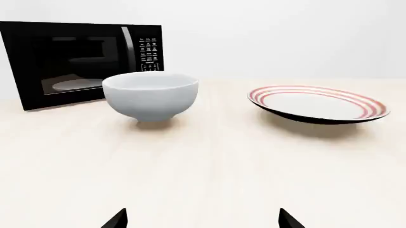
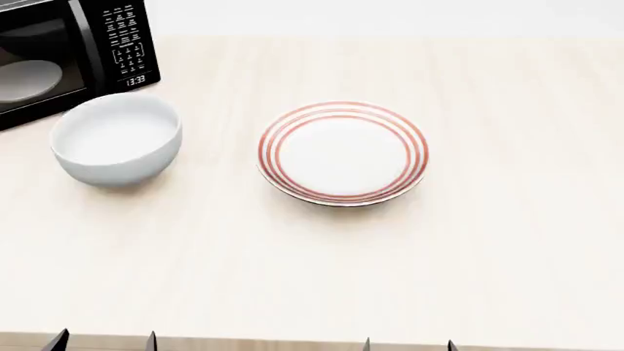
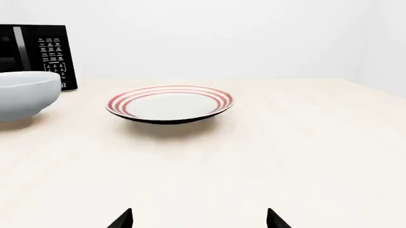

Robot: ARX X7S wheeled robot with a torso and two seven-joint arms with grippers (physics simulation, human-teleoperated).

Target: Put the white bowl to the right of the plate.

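Here both grippers, left (image 2: pixel 102 340) and right (image 2: pixel 410 344), hover at the table's (image 2: pixel 507 241) near edge, jaws spread, gripping nothing. Farther on, the white bowl (image 2: pixel 116 138) sits left of the plate (image 2: pixel 343 152), apart, just before the microwave (image 2: pixel 69 51).

A black microwave (image 2: pixel 69 55) with a pale disc (image 2: pixel 25 79) behind its door stands at the far left of the light wooden table (image 2: pixel 390 270).

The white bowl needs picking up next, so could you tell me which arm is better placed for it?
Probably the left. The white bowl sits left of the plate, and the left gripper waits almost directly below it with open jaws; the right gripper is farther off.
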